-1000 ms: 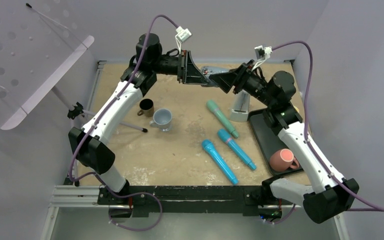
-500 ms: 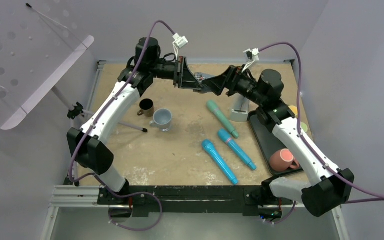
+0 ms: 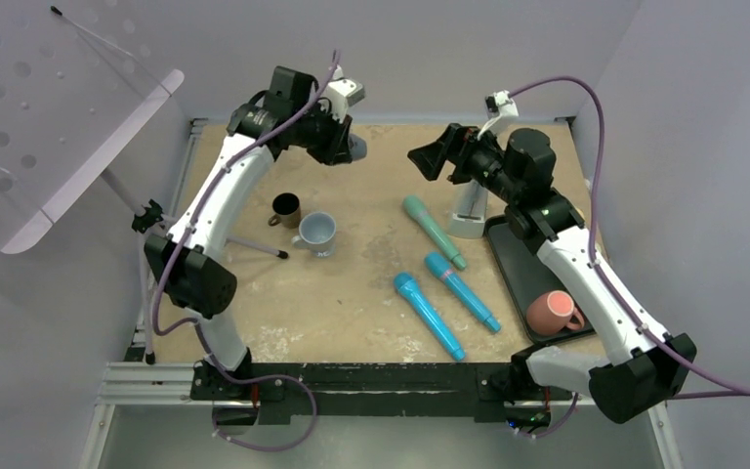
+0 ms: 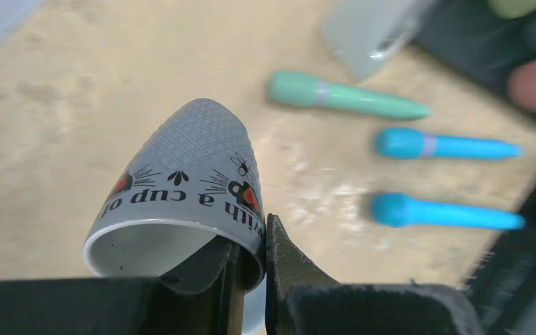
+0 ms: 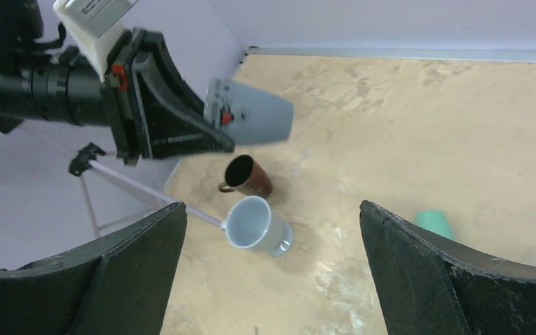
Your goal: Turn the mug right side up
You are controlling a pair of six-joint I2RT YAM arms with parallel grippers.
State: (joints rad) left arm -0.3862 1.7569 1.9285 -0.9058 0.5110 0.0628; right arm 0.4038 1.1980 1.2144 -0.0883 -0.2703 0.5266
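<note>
Grey printed mug [image 4: 181,167] hangs on its side in the air beyond the brown cup [image 3: 286,208], its rim wall pinched tight by the left gripper [image 4: 251,241], a hold suited to swinging it upright. The right gripper [image 3: 422,156], farther off, gapes wide and empty.
</note>
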